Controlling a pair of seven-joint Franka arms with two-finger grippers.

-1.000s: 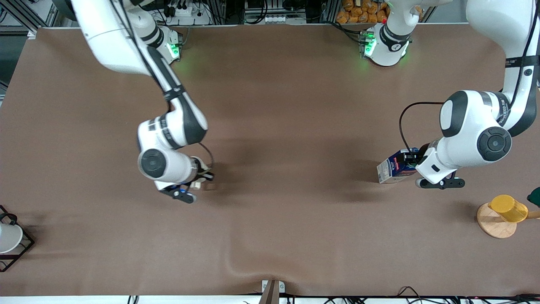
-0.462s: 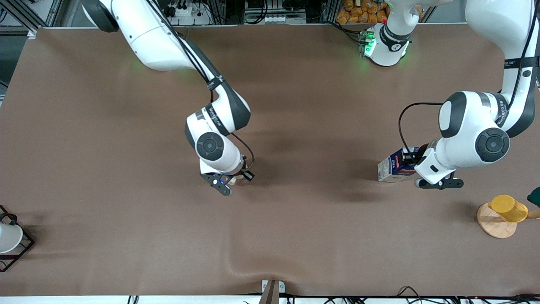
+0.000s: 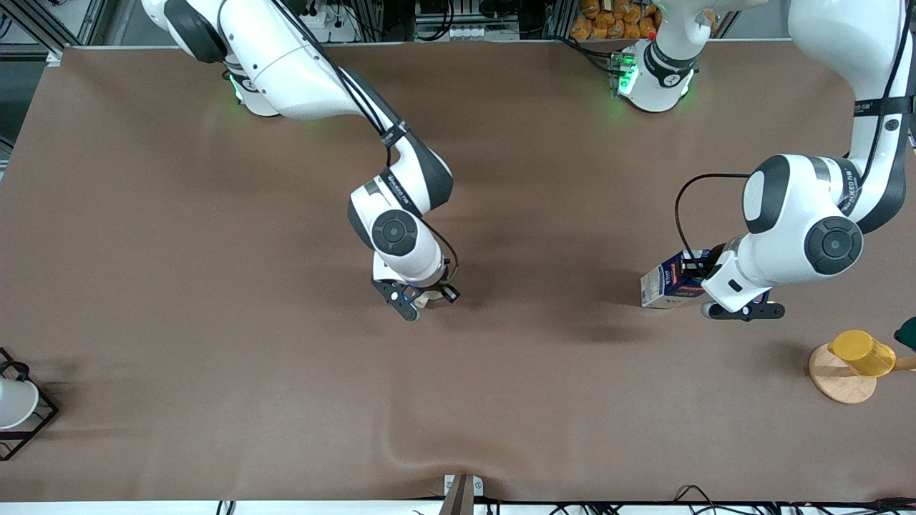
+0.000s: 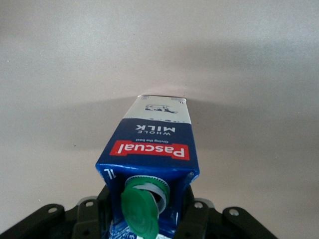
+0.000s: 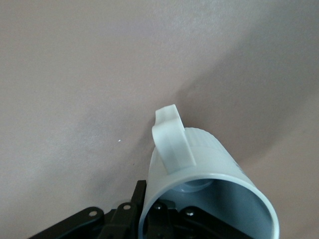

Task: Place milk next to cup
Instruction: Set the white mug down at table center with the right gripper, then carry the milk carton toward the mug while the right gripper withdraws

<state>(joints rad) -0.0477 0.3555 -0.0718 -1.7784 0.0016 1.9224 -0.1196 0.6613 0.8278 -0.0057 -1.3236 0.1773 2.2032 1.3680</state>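
Observation:
The milk (image 3: 669, 285), a blue and white carton with a green cap, is held tilted, low over the table at the left arm's end. My left gripper (image 3: 695, 270) is shut on its blue top. In the left wrist view the carton (image 4: 152, 147) sits between the fingers (image 4: 192, 216) of the gripper (image 4: 149, 221). My right gripper (image 3: 422, 295) is over the table's middle, shut on the off-white cup (image 3: 431, 296), which is mostly hidden under the hand. In the right wrist view the cup (image 5: 199, 159) shows its handle, and the gripper (image 5: 155, 209) pinches its rim, one finger outside and one inside.
A yellow cup (image 3: 862, 352) lies on a round wooden stand (image 3: 834, 383) at the left arm's end, near a dark green thing (image 3: 907, 332). A white cup (image 3: 13, 402) sits in a black wire rack at the right arm's end. The brown cloth has a wrinkle (image 3: 429, 447) near the front edge.
My right arm has carried the cup from the right arm's side to the table's middle, toward the milk. The left gripper and the milk have barely shifted.

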